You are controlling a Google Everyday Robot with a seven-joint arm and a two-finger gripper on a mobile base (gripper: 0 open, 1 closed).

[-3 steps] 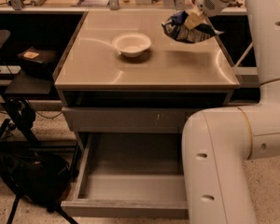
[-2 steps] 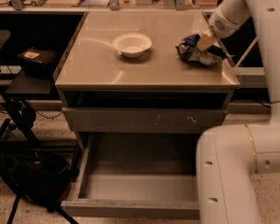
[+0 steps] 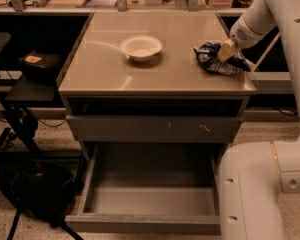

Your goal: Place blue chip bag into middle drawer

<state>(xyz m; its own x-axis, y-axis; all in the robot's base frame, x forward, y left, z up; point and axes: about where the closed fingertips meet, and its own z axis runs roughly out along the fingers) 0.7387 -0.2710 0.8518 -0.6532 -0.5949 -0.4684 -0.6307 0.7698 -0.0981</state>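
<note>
Blue chip bag [image 3: 215, 65] lies on the counter [image 3: 180, 76] near its right edge, well apart from the white bowl [image 3: 141, 47]. The gripper [image 3: 225, 51] sits on top of the bag's right half, touching it. It's clamped on the foil, not just resting there.

Risks, as I judge them:
- Bag is close to the right edge. A loose or shallow hold on crinkly foil could push it sideways and off the counter rather than lift it.
- Foil may slip out mid-carry, as there's little stiff material to pinch.
- The middle drawer [image 3: 150, 200] is open but sits low and to the left, under the scratched drawer front [image 3: 155, 128]. The bag must clear the counter's front lip first or it'll snag, or drop onto the drawer's front rim or the floor.
- The arm's bulky lower link [image 3: 260, 194] crowds the drawer's right front, so approach room is tight.

Orientation: bag is flat-ish and crumpled. Its long axis runs roughly left–right, with the left end toward the bowl and slightly further back, and the right end toward the counter's right edge. Can't tell top from bottom.
</note>
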